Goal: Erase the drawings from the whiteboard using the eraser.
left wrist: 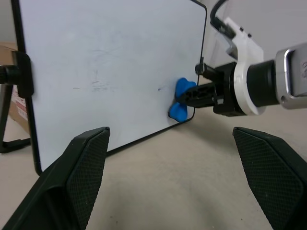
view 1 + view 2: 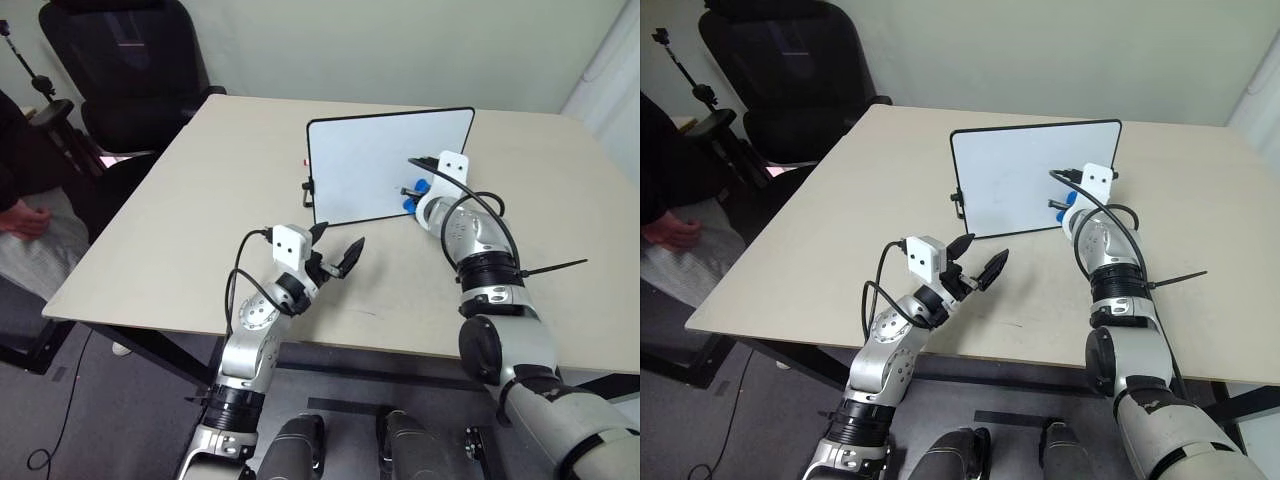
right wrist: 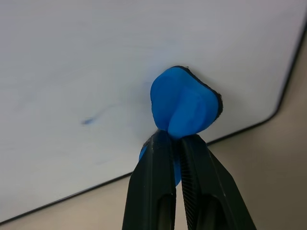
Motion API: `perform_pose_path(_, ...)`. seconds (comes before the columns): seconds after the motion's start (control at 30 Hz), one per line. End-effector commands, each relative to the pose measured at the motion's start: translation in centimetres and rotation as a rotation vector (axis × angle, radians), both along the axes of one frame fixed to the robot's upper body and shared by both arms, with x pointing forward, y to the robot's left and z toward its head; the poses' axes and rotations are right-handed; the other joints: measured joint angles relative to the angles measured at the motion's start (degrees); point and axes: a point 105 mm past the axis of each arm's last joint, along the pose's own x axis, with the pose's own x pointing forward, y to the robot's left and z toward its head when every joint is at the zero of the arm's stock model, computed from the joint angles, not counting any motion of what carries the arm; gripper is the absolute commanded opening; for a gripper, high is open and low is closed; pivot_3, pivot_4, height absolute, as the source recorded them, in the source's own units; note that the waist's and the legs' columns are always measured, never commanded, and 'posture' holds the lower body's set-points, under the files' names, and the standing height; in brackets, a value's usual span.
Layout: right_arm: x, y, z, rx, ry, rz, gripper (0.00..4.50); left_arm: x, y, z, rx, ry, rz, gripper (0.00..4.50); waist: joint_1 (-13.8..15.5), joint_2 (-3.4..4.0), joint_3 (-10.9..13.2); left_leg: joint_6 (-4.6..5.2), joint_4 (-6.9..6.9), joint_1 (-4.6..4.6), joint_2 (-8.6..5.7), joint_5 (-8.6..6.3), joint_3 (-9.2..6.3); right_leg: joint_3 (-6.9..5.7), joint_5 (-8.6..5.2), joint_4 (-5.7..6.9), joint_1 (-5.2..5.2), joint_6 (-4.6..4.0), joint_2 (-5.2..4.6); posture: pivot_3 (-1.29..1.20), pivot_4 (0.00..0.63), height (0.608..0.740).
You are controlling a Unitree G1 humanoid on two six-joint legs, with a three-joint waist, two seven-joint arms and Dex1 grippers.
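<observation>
Two arms are up over your pale beige table [image 2: 150,240], operator, and the right one is doing the work. Your right gripper [image 3: 176,143] has its black fingers pinched tight on the small bright blue eraser block [image 3: 182,105], which bulges out past the fingertips and presses flat against the face of the white rectangular whiteboard with the thin black frame [image 2: 370,160]. Look where it sits: low on the board, near the bottom corner on your right side, just above the frame's lower edge.

What remains of the blue marker drawings [image 3: 87,121] is a faint short smear on the white surface, a little way from the eraser, toward the board's middle. The board stands upright and slightly tilted back at mid-table.

Your left gripper [image 2: 335,258] hangs in front of the board's lower left part, apart from it, fingers spread wide with nothing between them. Off to your far left, a black office chair [image 2: 130,60] stands beyond the table's edge.
</observation>
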Motion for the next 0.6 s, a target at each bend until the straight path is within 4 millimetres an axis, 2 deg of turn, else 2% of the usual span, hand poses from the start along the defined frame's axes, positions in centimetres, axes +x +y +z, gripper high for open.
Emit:
perform_pose_path(0.03,-0.8,4.2,4.5,0.048,-0.12,0.144,0.09,-0.2,-0.1,1.5,-0.014,-0.06,-0.005,4.5,-0.3,0.0,0.0,0.0,0.0,0.02,0.01,0.0,0.0,-0.01,0.0,0.01,-0.01,0.0,0.01,0.0,0.15,0.74)
perform_pose_path(0.13,-1.6,5.9,5.6,0.063,-0.149,0.195,0.09,-0.2,-0.2,1.5,-0.014,-0.059,-0.007,4.5,-0.4,0.0,0.0,0.0,-0.01,0.02,0.04,0.0,0.0,-0.02,0.0,0.02,-0.07,0.0,0.02,0.0,0.15,0.74)
perform_pose_path(0.23,-1.8,6.0,6.1,0.075,-0.159,0.201,0.09,-0.2,-0.2,1.5,-0.015,-0.058,-0.007,4.5,-0.2,0.0,0.0,-0.01,-0.01,-0.02,0.06,0.0,-0.02,-0.04,0.0,0.03,-0.09,0.0,0.03,0.0,0.15,0.74)
perform_pose_path(0.33,-1.3,4.6,5.7,0.065,-0.153,0.157,0.09,-0.2,-0.2,1.5,-0.016,-0.057,-0.006,4.5,0.1,0.0,0.0,-0.01,0.01,-0.06,0.04,-0.01,-0.02,-0.03,0.01,0.01,-0.07,-0.01,0.02,0.0,0.15,0.74)
perform_pose_path(0.6,0.3,-0.9,3.0,0.02,-0.095,-0.032,0.09,-0.2,-0.1,1.5,-0.017,-0.059,-0.002,4.5,1.0,0.0,0.0,-0.01,0.02,-0.07,0.02,-0.01,-0.04,0.02,0.11,-0.01,0.03,-0.18,0.01,0.0,0.15,0.74)
